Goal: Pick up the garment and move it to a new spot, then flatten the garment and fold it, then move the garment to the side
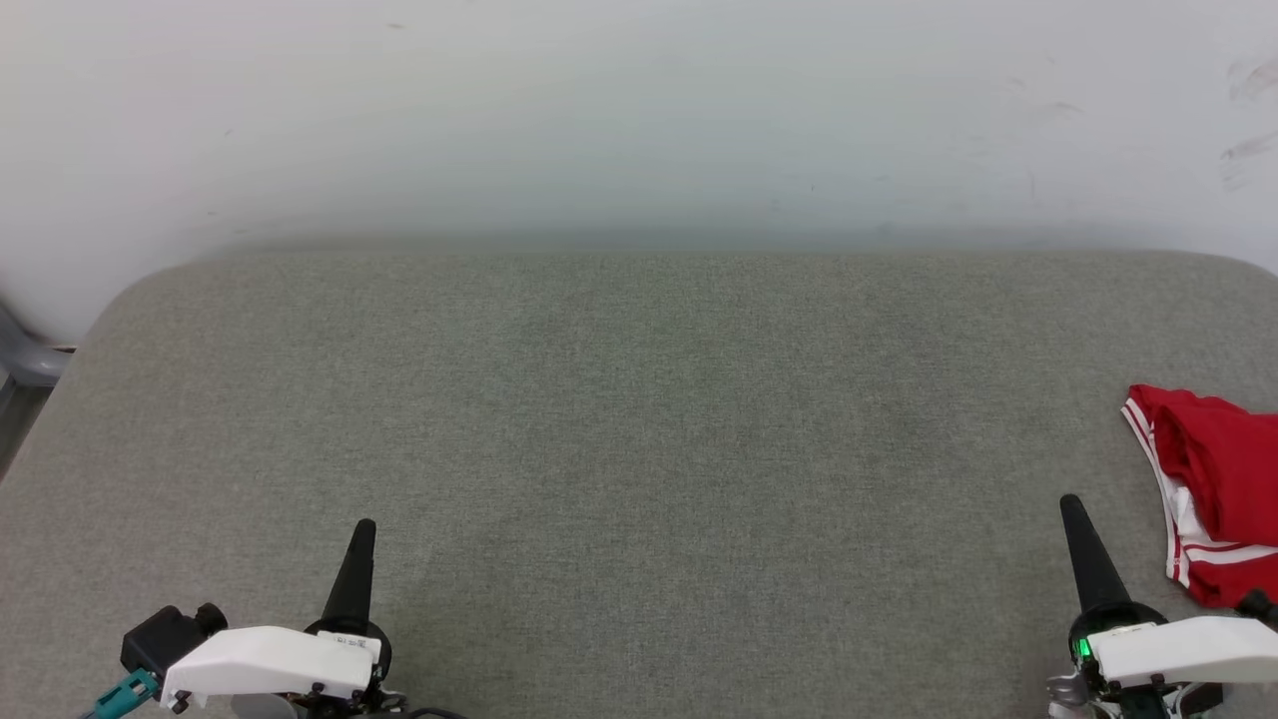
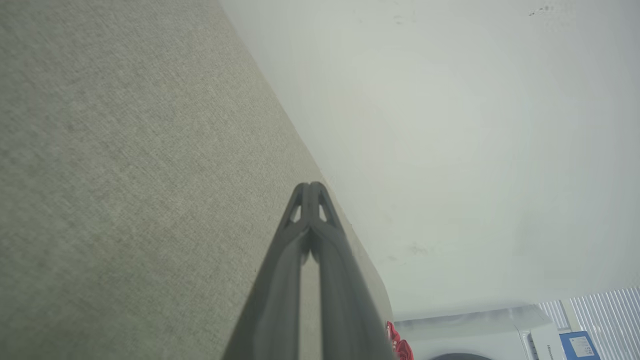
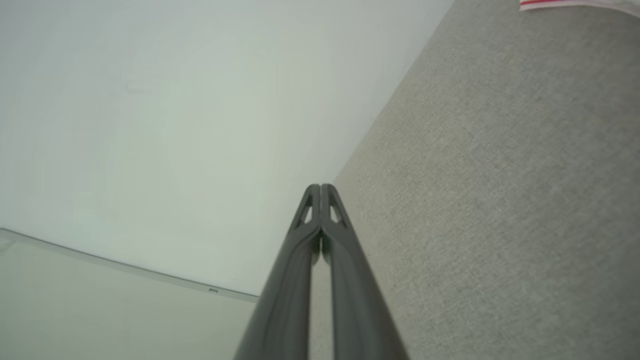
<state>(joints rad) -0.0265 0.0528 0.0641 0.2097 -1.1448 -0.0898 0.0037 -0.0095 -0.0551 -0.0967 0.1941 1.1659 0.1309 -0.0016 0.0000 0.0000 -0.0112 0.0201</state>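
The garment [image 1: 1213, 489], red with white-and-red striped trim, lies bunched at the right edge of the grey padded surface [image 1: 639, 429], partly cut off by the head view's border. A sliver of it shows red [image 2: 398, 342] low in the left wrist view, and a strip of its striped trim [image 3: 575, 4] at the top of the right wrist view. My right gripper [image 1: 1070, 504] is shut and empty, a short way left of the garment, not touching it. My left gripper [image 1: 365, 529] is shut and empty at the lower left, far from the garment. In the wrist views both pairs of fingertips meet, left [image 2: 310, 186] and right [image 3: 320, 187].
A pale wall [image 1: 639, 110] rises right behind the padded surface. A grey object [image 1: 30, 359] sits off the surface's left corner. A white appliance [image 2: 480, 332] and a blue box [image 2: 580, 345] stand beyond the surface's right end.
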